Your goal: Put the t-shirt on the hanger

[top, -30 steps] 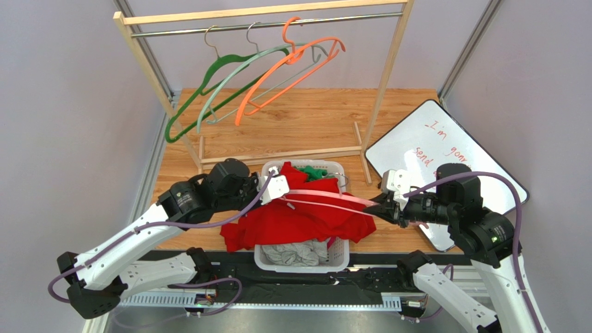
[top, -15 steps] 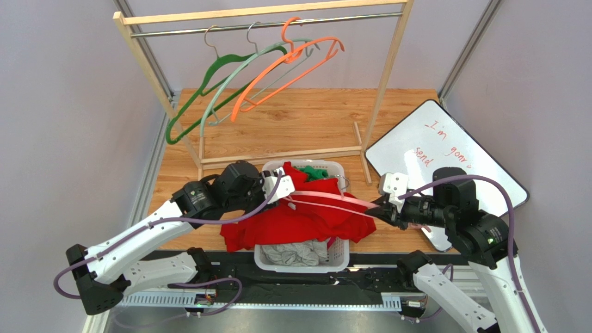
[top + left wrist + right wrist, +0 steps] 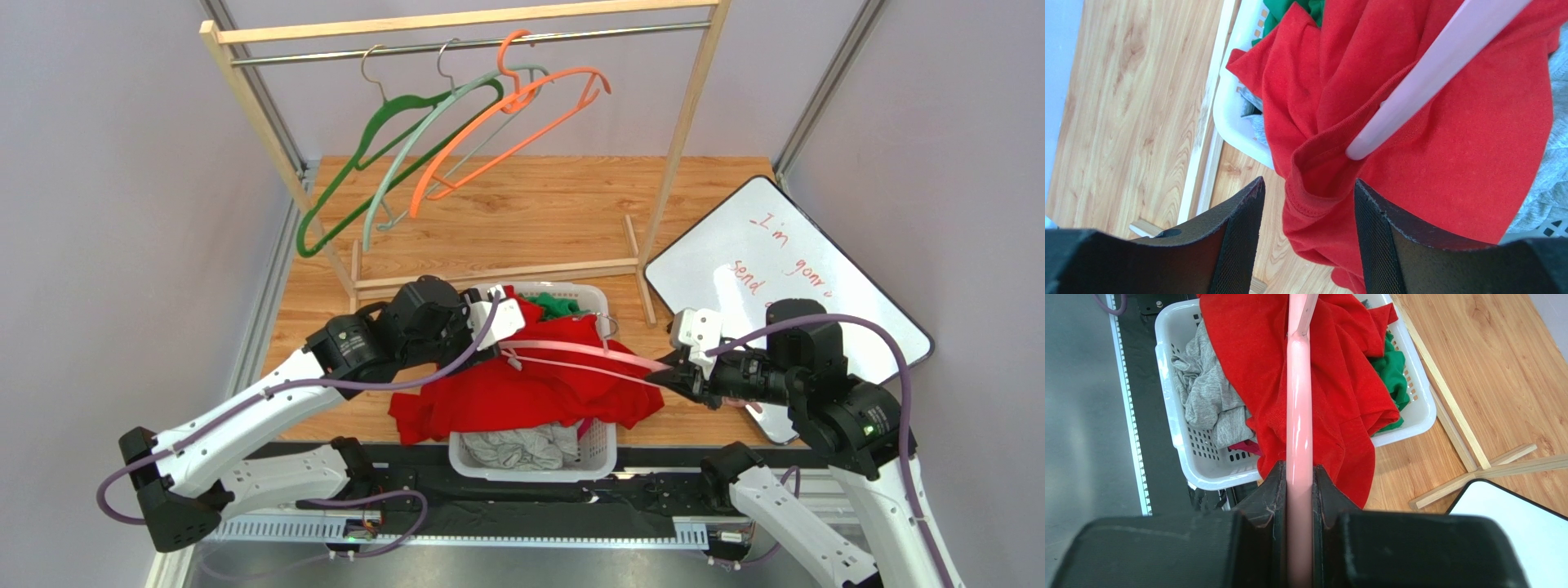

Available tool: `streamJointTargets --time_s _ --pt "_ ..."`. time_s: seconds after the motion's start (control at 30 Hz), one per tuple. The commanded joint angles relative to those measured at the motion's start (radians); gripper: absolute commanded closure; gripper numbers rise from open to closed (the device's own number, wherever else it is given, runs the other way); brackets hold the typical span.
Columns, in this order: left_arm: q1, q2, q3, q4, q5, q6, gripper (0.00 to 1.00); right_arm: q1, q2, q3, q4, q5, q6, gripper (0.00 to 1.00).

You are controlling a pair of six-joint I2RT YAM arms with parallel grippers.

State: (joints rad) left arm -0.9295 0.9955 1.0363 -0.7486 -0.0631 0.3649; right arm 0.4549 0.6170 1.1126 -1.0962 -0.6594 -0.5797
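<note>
You can tell four hangers apart: a dark green hanger (image 3: pixel 356 162), a mint-green hanger (image 3: pixel 405 153) and an orange hanger (image 3: pixel 491 123) on the one rack (image 3: pixel 466 21) at 12 o'clock, plus one pink hanger (image 3: pixel 577 348) near centre. At 6 o'clock you have at least four garments: one red t-shirt (image 3: pixel 528 392), one grey garment (image 3: pixel 515 447), one green garment (image 3: pixel 555 304) and one magenta garment, all with a single basket (image 3: pixel 597 459). One whiteboard (image 3: pixel 761 263) lies at 3 o'clock.
</note>
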Motion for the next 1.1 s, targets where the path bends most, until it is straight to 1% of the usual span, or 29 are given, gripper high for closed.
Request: streamJointTargets --time_s 0.0,0.17,0.27,0.3,0.37,0.4,0.43,0.57,0.77,0.93,0.97,1.07 --pt "-0.002 0.026 0.018 0.019 -0.035 -0.015 0.39 -0.001 -0.013 0.013 0.027 -0.025 0.006 1.0" --pt "0.0 0.048 -0.002 0.043 -0.099 -0.009 0.39 -0.001 -0.022 0.012 0.022 -0.029 0.004 1.0" --pt "0.001 0.064 0.004 0.032 -0.11 -0.007 0.47 -0.004 -0.025 0.007 0.018 -0.028 0.003 1.0" --pt "0.001 0.065 0.007 0.028 -0.1 -0.011 0.56 -0.004 -0.026 0.006 0.019 -0.026 0.003 1.0" --pt "0.001 0.063 0.014 0.003 -0.078 -0.015 0.65 -0.001 -0.028 0.004 0.022 -0.025 0.006 1.0" --pt "0.001 0.063 0.014 -0.006 -0.055 -0.021 0.76 -0.001 -0.028 0.003 0.025 -0.025 0.007 1.0" --pt "0.001 0.06 0.021 -0.023 -0.04 -0.026 0.82 -0.001 -0.028 0.003 0.027 -0.025 0.007 1.0" --pt "0.001 0.042 0.025 -0.044 0.012 -0.041 1.0 -0.001 -0.028 -0.005 0.041 -0.02 0.012 1.0" --pt "0.001 0.04 0.047 -0.077 0.028 -0.043 1.0 -0.001 -0.028 -0.014 0.065 -0.023 0.032 1.0" --pt "0.001 0.071 0.054 -0.092 -0.02 -0.053 1.0 -0.002 -0.03 -0.022 0.064 -0.034 0.034 1.0" --pt "0.001 0.077 0.056 -0.092 -0.027 -0.057 0.98 -0.001 -0.03 -0.023 0.061 -0.035 0.032 1.0" --pt "0.001 0.091 0.057 -0.077 -0.066 -0.057 0.79 -0.001 -0.031 -0.025 0.055 -0.035 0.027 1.0"
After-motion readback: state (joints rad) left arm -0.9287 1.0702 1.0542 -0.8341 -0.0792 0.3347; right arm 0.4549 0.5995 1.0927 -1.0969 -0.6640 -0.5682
